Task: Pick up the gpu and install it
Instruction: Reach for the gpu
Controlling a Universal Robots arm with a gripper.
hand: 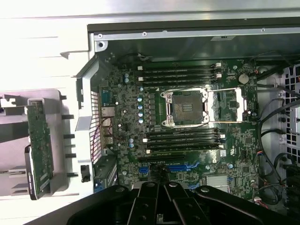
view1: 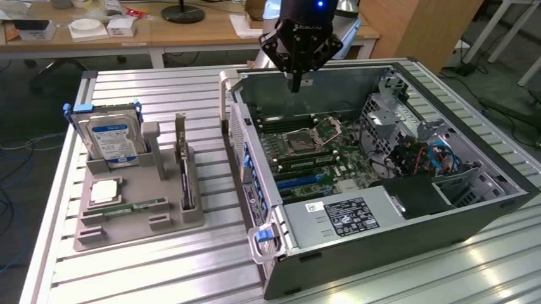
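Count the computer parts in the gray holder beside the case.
4: the hard drive upright at the back, the processor chip flat before it, the memory stick lying nearer the front, the gpu on edge nearest the case.

The ribbed pale silver metal worktop (view1: 169, 266) carries a plain grey plastic holder tray (view1: 127, 218) with a silver hard drive with a blue-and-white label (view1: 113, 136), the thin black gpu card (view1: 186, 180), a narrow green memory stick (view1: 135, 206) and a silver-white square processor chip (view1: 103, 190). The open computer case (view1: 381, 253) is black outside and grey inside; its motherboard (view1: 321, 152) is dark green, with blue expansion slots (view1: 298, 182), blue cables (view1: 441, 155) and a white label printed in black (view1: 346, 215). The claw (view1: 295, 85) is matt black, with a blue light (view1: 320, 4) glowing above it.
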